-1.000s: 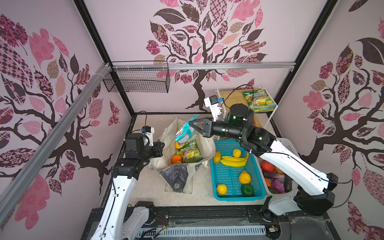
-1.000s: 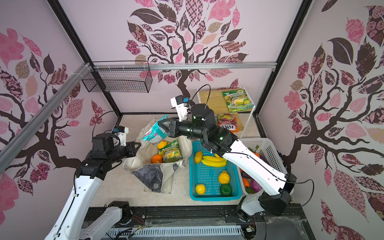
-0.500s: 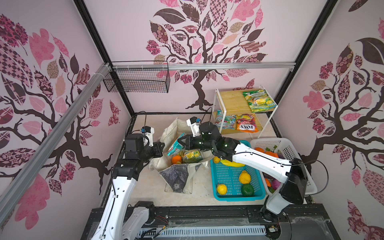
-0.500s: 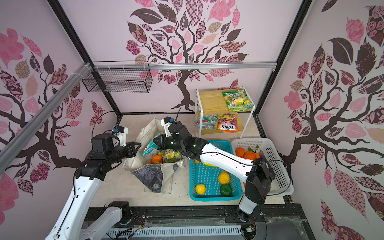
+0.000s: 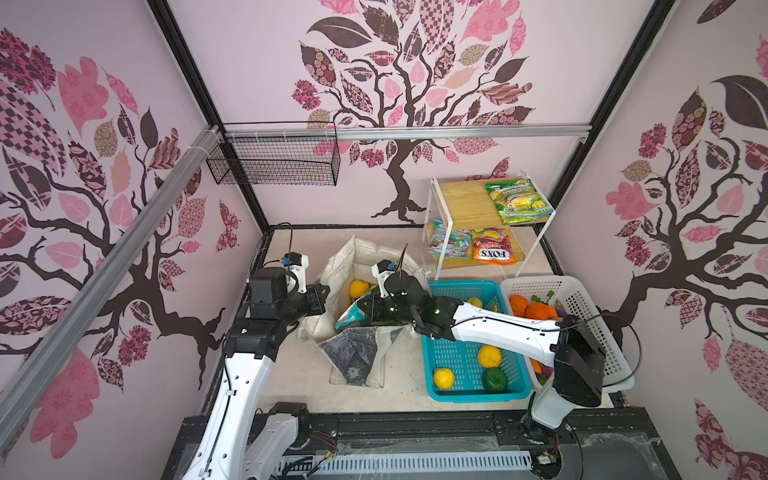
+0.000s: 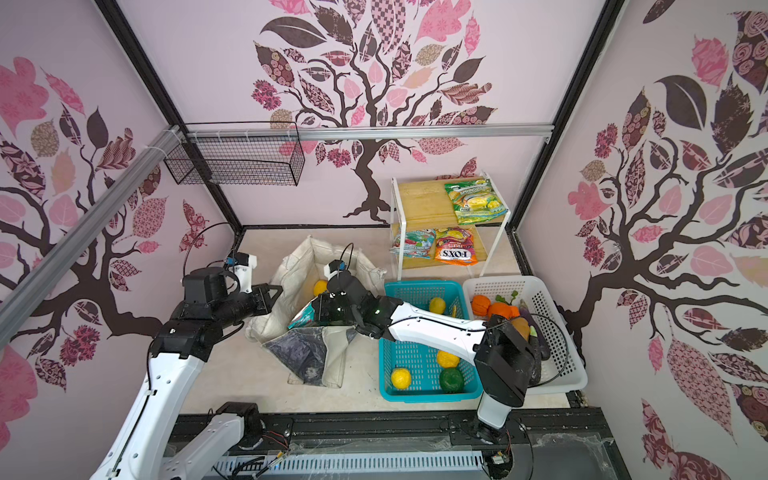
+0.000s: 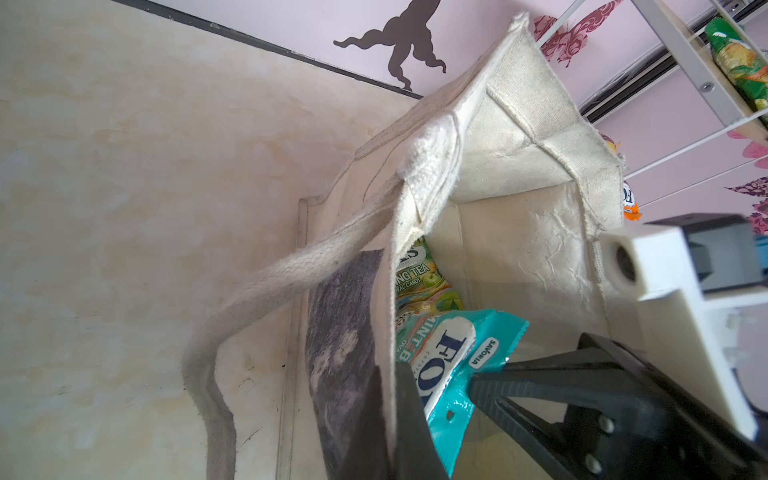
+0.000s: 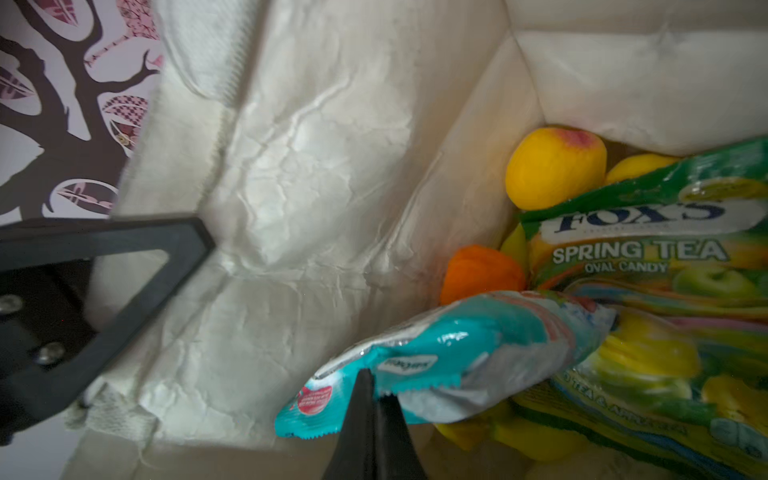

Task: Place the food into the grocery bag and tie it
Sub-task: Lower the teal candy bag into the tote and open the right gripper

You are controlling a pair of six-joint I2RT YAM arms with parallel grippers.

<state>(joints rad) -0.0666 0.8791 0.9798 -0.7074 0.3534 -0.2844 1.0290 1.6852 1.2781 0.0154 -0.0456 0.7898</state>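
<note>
As the right tool (image 8: 372,388), clenched on the serrated end seam of a teal packet (image 8: 457,353), reached inside the grocery bag (image 5: 365,253), the packet hung close to a green packet (image 8: 644,257), a yellow fruit (image 8: 555,172) and an orange piece (image 8: 478,270) lying at the bottom. The left tool (image 5: 323,296) was clamped on the bag's rim, holding the mouth open. The bag stood on the surface (image 5: 299,374) just beside the teal basket (image 5: 469,390), where more fruit (image 5: 489,356) waited. The teal packet looked light, glossy and slippery, soft enough to sag; its crimped seam appeared the surest hold. The canvas seemed limp, so the long handle (image 7: 249,299) would probably suit the tying.
</note>
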